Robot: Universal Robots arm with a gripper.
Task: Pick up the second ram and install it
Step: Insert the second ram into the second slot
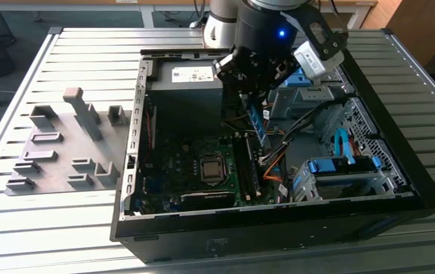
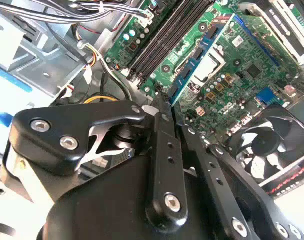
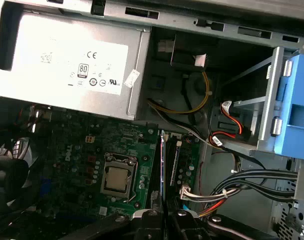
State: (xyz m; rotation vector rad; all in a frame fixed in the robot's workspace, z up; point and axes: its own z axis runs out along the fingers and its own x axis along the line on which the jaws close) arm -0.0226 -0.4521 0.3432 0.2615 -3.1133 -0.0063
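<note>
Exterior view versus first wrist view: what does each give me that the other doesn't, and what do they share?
The exterior view alone gives the arm's gripper from outside, holding the second ram tilted above the memory slots, plus the grey holder blocks on the table to that view's left of the open case.

The first wrist view alone looks straight down the ram's thin edge, lined up along the slots, with the red and yellow cables beside them.

Both show the motherboard, the silver processor and the power supply.
</note>
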